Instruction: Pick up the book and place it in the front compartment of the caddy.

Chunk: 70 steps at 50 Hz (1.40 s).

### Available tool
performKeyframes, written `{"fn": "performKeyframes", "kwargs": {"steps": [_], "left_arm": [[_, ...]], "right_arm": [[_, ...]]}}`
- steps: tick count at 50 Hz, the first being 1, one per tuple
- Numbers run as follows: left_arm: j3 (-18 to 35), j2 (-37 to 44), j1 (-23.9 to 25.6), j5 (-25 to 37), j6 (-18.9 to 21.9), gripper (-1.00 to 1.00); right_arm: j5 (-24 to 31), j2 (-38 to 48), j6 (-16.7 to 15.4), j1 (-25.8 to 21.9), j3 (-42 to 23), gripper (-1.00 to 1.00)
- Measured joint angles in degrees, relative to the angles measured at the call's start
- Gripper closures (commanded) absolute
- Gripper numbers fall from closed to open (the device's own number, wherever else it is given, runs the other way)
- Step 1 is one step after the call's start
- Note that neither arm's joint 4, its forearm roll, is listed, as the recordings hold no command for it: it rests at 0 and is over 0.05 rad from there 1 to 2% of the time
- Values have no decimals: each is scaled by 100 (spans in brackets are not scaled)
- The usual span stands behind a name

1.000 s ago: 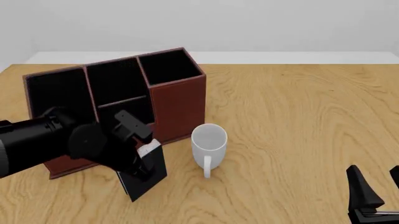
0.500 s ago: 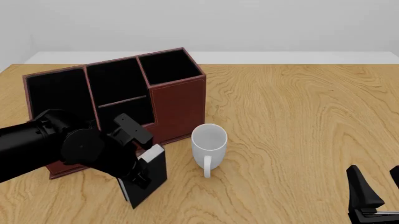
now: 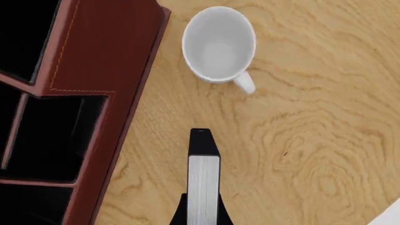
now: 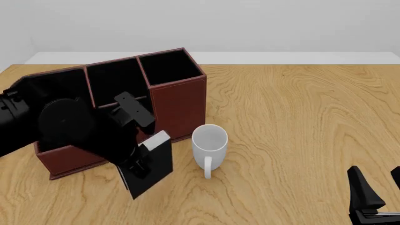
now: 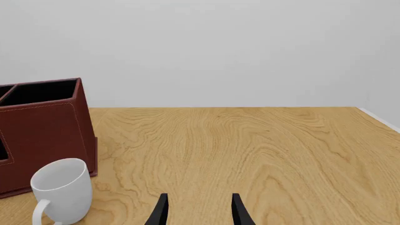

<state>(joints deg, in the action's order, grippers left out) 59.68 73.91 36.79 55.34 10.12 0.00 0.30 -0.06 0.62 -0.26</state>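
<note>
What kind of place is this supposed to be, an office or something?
Probably a computer-drawn desk scene, not a real room: a bare wooden table before blank pale walls, holding a brown desk organiser, a white mug and a small black book held by a robot arm.

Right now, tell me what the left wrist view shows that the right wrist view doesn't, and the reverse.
Only the left wrist view shows the book, white page edges toward the camera, held in the left gripper above the table beside the caddy, and the caddy's low compartments from above. Only the right wrist view shows the right gripper, its jaws apart with nothing between them, and the back wall. Both show the mug, the caddy's red-brown side and the wooden table.
</note>
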Motion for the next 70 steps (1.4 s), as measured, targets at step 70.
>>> {"fn": "performKeyframes", "kwargs": {"steps": [70], "left_arm": [[3010, 377, -2126, 1456, 4148, 100]], "right_arm": [[0, 0, 0, 0, 0, -100]]}}
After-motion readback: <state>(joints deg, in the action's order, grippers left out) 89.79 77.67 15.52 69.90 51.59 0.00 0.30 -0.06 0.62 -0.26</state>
